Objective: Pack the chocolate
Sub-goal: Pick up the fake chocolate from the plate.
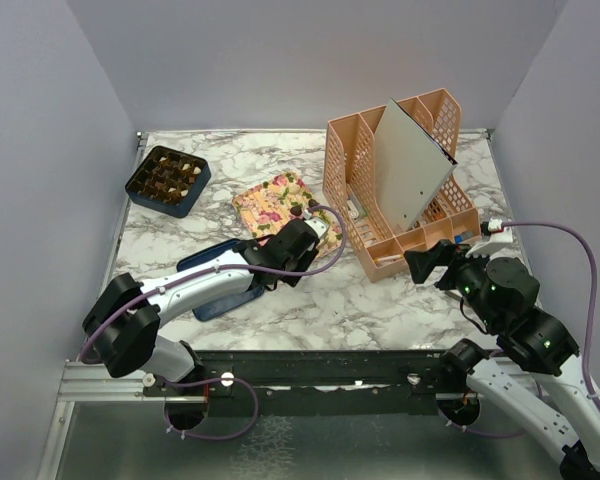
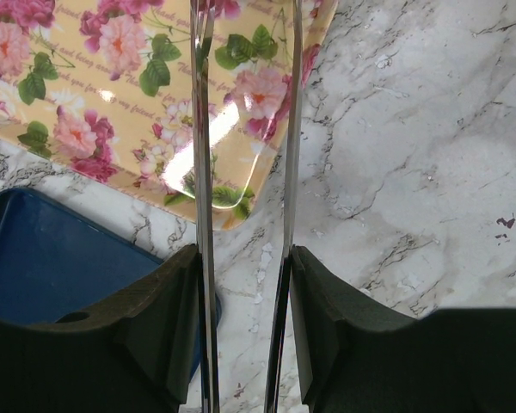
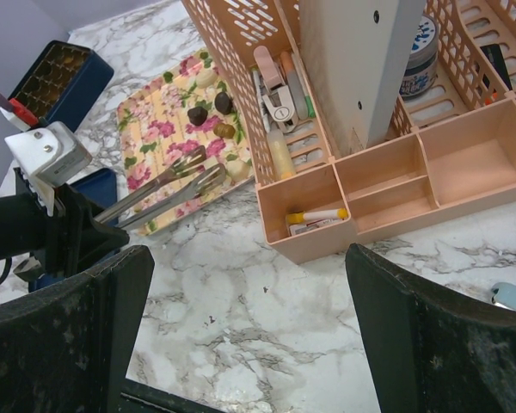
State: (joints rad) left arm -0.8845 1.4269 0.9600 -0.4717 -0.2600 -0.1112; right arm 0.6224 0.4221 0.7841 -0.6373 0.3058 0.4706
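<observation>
Several pieces of chocolate (image 3: 198, 114), dark brown and cream, lie on a floral tray (image 3: 159, 138) beside the peach organizer. More pieces fill the gridded dark blue box (image 1: 167, 180) at the back left. My left gripper (image 2: 245, 258) is shut on metal tongs (image 2: 202, 129), and their two blades reach out over the tray's near corner (image 2: 232, 202) with nothing between them. From the right wrist view the tongs (image 3: 168, 185) end just short of the pieces. My right gripper (image 3: 248, 258) stands open above bare marble, in front of the organizer, holding nothing.
A peach desk organizer (image 1: 400, 190) with a grey board leaning in it stands at the back right; it holds pens, a small jar and small items. The flat blue lid (image 2: 52, 267) lies under my left arm. Grey walls enclose the marble table (image 1: 310, 300).
</observation>
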